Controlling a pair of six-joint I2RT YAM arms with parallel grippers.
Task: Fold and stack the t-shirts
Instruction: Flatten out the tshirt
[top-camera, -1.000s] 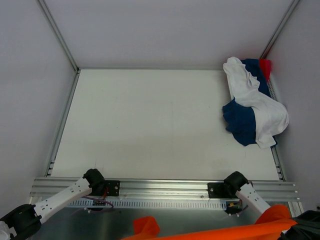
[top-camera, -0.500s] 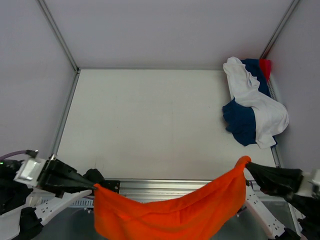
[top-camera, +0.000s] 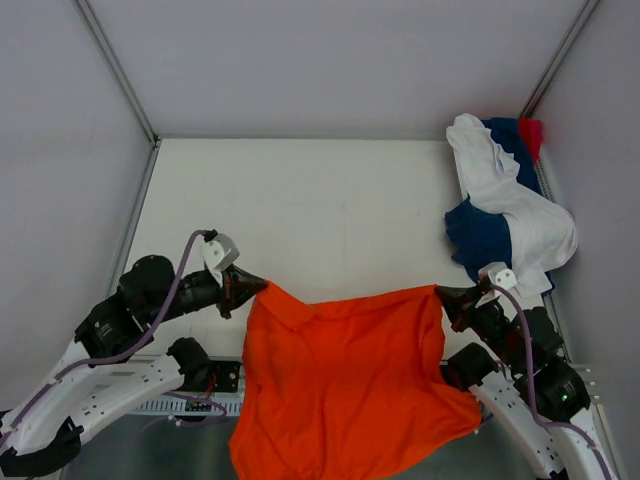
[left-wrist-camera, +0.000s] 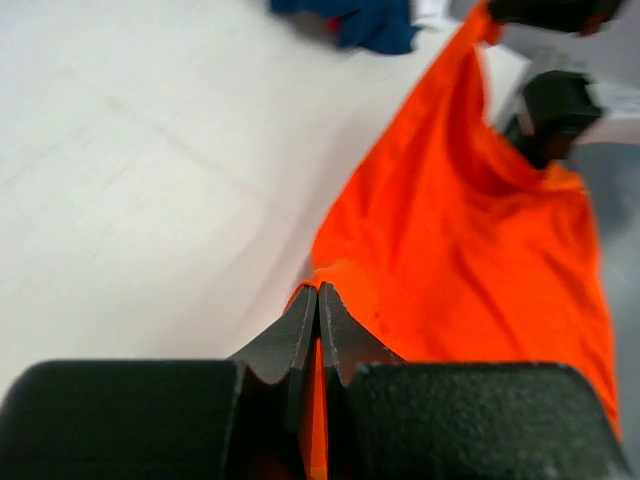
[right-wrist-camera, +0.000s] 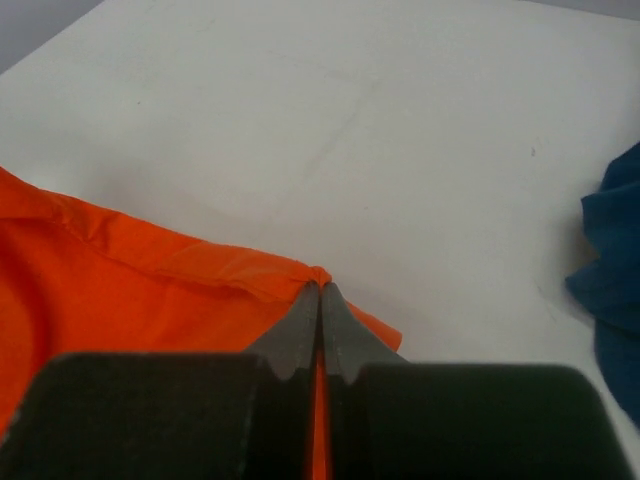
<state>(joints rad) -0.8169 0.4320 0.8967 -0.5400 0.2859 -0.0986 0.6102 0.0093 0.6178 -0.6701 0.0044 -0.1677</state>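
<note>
The bright orange t-shirt (top-camera: 350, 380) hangs stretched between both arms above the table's near edge, its lower part draping past the front rail. My left gripper (top-camera: 262, 287) is shut on its left upper corner, and the left wrist view shows orange cloth (left-wrist-camera: 470, 240) pinched between the closed fingertips (left-wrist-camera: 305, 312). On the opposite upper corner my right gripper (top-camera: 438, 293) is shut too, with the orange hem (right-wrist-camera: 180, 255) running leftward from its tips. A white t-shirt (top-camera: 515, 205), a navy one (top-camera: 478, 240) and a red-pink one (top-camera: 530, 130) lie heaped at the far right.
The white table (top-camera: 300, 220) lies ahead of the held shirt. Metal frame rails (top-camera: 125, 240) border it at left and right, with grey walls beyond. The navy cloth (right-wrist-camera: 615, 250) sits just right of my right gripper.
Both arms swung down and forward from high above the table's front edge, carrying the orange t-shirt out over the near part of the table and pulling it wider.
</note>
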